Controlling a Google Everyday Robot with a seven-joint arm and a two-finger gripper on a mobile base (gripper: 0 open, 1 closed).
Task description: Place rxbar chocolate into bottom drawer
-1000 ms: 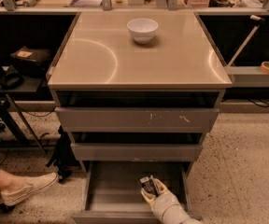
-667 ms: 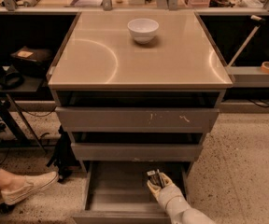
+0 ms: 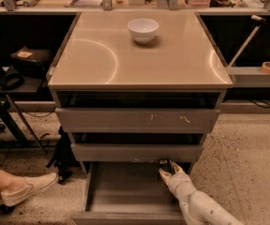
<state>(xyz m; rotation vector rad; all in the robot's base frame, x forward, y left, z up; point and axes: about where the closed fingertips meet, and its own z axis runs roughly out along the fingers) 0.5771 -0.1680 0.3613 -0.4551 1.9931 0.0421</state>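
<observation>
The bottom drawer (image 3: 125, 189) is pulled out, showing its grey floor. My gripper (image 3: 167, 167) reaches into it at the back right corner, just under the front of the middle drawer. It is shut on the rxbar chocolate (image 3: 164, 163), of which only a small dark bit shows between the fingers. My white arm (image 3: 196, 205) comes in from the lower right, over the drawer's right side.
A white bowl (image 3: 143, 30) stands on the cabinet top (image 3: 102, 60). The two upper drawers (image 3: 135, 120) are slightly open. A person's foot in a light shoe (image 3: 25, 189) rests on the floor at the left, next to a stand's legs.
My gripper has moved back and to the right inside the bottom drawer, from its middle to the back right corner, still holding the bar.
</observation>
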